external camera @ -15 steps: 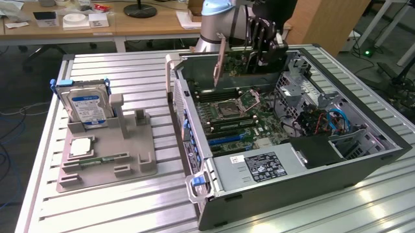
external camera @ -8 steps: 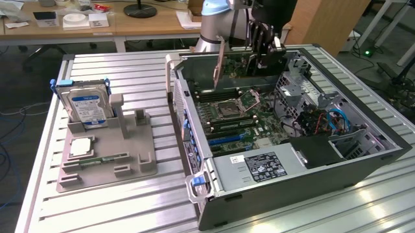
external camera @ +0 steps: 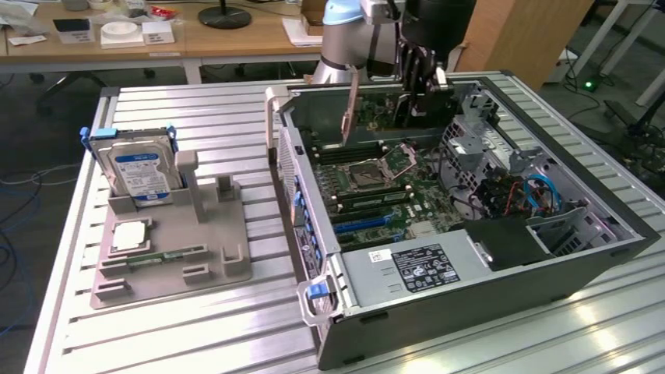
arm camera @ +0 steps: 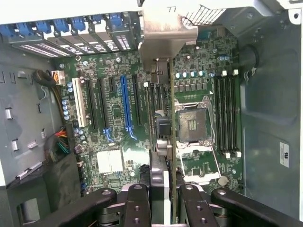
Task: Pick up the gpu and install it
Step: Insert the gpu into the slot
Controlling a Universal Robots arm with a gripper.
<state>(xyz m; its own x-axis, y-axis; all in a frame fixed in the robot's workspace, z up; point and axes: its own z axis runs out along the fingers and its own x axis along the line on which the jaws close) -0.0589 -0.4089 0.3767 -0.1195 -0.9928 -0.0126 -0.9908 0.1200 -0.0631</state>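
Jaws: the gripper (arm camera: 161, 193) has its jaws clamped on the gpu (arm camera: 162, 128), one finger against each flat face of the card.
Gpu: held edge-on over the motherboard (arm camera: 113, 161), with its metal bracket (arm camera: 168, 28) toward the case wall that carries the blue clips (arm camera: 61, 26).
Place, exterior view: taking the middle of the open computer case (external camera: 582, 261) as the dial's centre, the gripper hangs at about 12 o'clock, over the far end of the board.
Line-up: the card runs between the row of expansion slots, the blue slot (arm camera: 124, 104) among them, and the CPU socket (arm camera: 193, 124). I cannot tell which slot lies directly under it, since the card itself hides that strip.
Done: the pick-up, by the look of it. The card is off the bench (external camera: 208, 343) and within the outline of the case.
Left: the seating. The card appears to hang clear of the board rather than pressed home, and the bracket seems to sit high against the clip wall, not down in its opening.
Aside: at 9 o'clock of the case, the grey holder (external camera: 198, 257) carries the hard drive (external camera: 140, 175) and the memory stick (external camera: 161, 255), well apart from the gripper.
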